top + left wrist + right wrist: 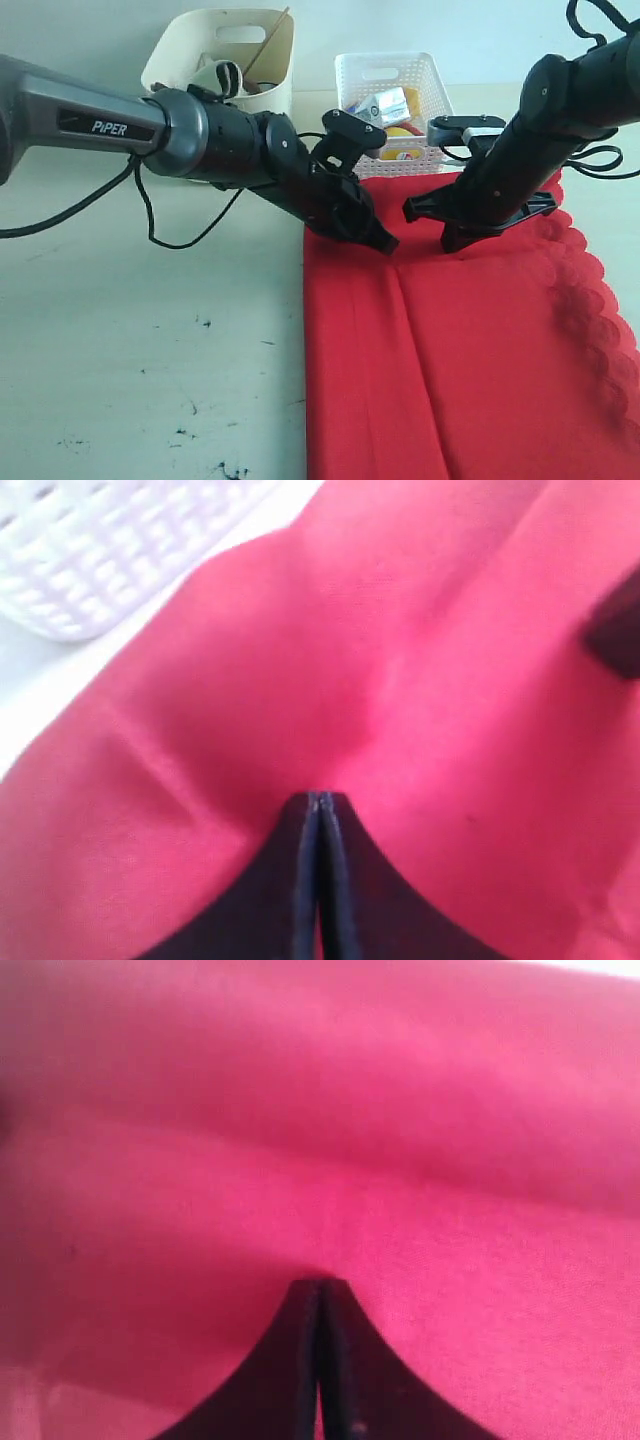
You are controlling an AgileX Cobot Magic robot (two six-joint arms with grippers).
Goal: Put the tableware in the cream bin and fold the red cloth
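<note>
Red cloth (pixel 480 360) is lying flat on the table (pixel 150 350) under both of my hands, and it is spreading well out from them toward the near edge of the table. My left hand (pixel 385 243) is pressing down on its far part. The fingers (pixel 300 880) are squeezed together, and the fabric is puckering into creases that run right up to the tips, but I am not pinching the cloth there. A long crease is running away from that hand across the cloth. My right hand (pixel 447 240) is sitting just beside the left one, a little apart from it. Its fingers (pixel 345 1370) are also pressed together and their tips are touching the cloth, but I cannot tell whether any fabric is caught between them. The scalloped edge (pixel 590 300) is lying on the outer side of my right hand. The cream bin (pixel 180 55) is standing on the table well beyond my left hand, with the chopsticks (pixel 268 40) leaning inside it. The white lattice basket (pixel 350 75) is sitting just beyond the cloth, past both hands.
</note>
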